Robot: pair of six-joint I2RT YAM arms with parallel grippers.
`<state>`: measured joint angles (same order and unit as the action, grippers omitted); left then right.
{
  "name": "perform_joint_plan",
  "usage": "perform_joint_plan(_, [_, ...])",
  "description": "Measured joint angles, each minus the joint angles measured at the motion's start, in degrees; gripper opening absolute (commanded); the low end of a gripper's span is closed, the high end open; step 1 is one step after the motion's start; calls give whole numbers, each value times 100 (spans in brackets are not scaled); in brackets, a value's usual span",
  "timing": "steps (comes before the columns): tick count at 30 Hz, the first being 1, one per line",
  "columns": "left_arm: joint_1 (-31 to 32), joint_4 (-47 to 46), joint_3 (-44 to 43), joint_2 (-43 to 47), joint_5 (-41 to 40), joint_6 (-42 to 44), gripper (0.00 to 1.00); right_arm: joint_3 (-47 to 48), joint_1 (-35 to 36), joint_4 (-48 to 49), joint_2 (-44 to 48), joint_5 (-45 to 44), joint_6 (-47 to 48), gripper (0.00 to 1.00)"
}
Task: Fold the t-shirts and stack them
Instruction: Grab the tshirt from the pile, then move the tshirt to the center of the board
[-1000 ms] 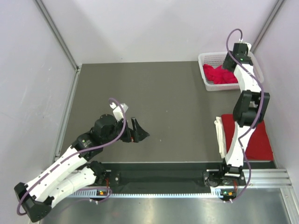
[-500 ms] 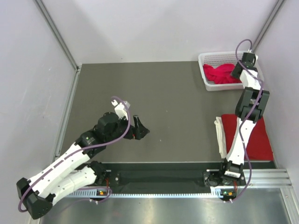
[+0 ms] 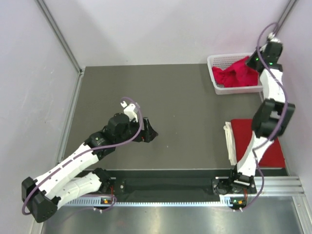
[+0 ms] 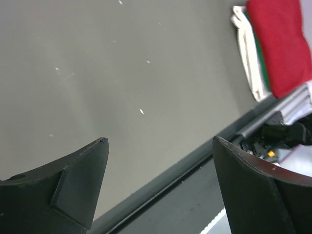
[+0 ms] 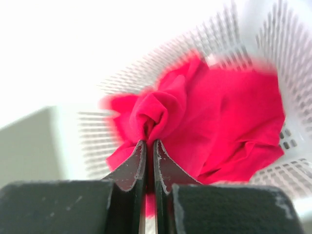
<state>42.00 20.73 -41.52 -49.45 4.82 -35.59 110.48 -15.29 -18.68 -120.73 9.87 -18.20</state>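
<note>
Counting from the largest down, we saw one dark grey table, two arms, one white mesh basket at the far right corner, and two lots of red cloth. The left arm reached in from the near left, and the right arm stretched up toward the basket.

One folded red t-shirt lay flat at the table's near right edge, on top of a folded white cloth. One crumpled red t-shirt sat in the basket, part of it drawn up above the rim. We could not tell whether more lay beneath it.

The right gripper hung over the basket with its fingers pressed nearly together, pinching a bunched fold of that crumpled shirt. The left gripper hovered above bare table left of centre, its fingers spread wide and holding nothing.
</note>
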Motion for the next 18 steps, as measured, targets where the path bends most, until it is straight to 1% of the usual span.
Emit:
perform_joint_plan(3, [0, 201, -328, -315, -201, 90, 93, -131, 7, -26, 1287, 262, -2, 0])
perform_joint_plan(6, [-2, 474, -811, -599, -396, 184, 93, 313, 7, -48, 2474, 535, -57, 0])
perform_joint_plan(8, [-7, 640, -1123, -776, -514, 216, 93, 533, 7, 140, 3226, 820, -249, 0])
perform_joint_plan(10, [-11, 763, -1381, -894, -656, 232, 93, 409, 20, 501, 3989, 1259, -577, 0])
perform_joint_plan(12, [-39, 870, -1539, -911, -802, 234, 93, -107, 103, 1064, 4822, 1853, -962, 0])
perform_joint_plan(15, [-81, 1141, -1784, -866, -1084, 238, 93, -1064, 466, 1502, 5775, 2498, -1261, 0])
perform_joint_plan(18, [-151, 1401, -2026, -732, -1432, 254, 93, -2105, 1064, 1401, 6231, 2761, -1307, 0])
